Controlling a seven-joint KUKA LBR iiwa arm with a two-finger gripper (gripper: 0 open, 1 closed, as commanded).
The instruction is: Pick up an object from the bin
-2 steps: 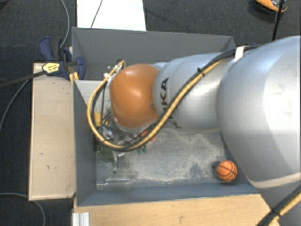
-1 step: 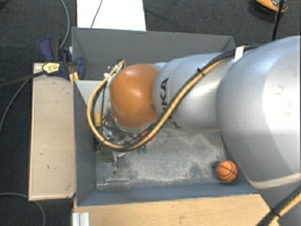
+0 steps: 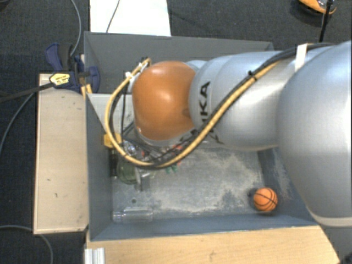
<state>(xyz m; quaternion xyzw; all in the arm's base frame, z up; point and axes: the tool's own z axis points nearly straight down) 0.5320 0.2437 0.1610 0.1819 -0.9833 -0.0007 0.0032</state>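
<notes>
Camera view puts the gripper (image 3: 135,176) low over the left side of the grey bin (image 3: 181,47), tucked under the arm's orange cover (image 3: 162,98). You cannot tell from here whether it is set wide or narrow, or whether it has anything in it.

Right beside it on the floor lies a small dark greenish object (image 3: 125,172), mostly hidden by the wrist, so you cannot name its kind. Judge it as light, and treat its stiffness as unknown until more of it shows.

You have two clearer candidates. A small orange basketball (image 3: 265,199) sits well apart in the near right corner, close to the wall. It is probably light and a little springy, but round, so it may roll or squirt out sideways. Take it across its widest part and come straight down. A clear plastic piece (image 3: 132,214) lies flat along the near wall, near the gripper. It looks thin, light and slick, and may flex. Take it across its narrow width, away from the wall.
</notes>
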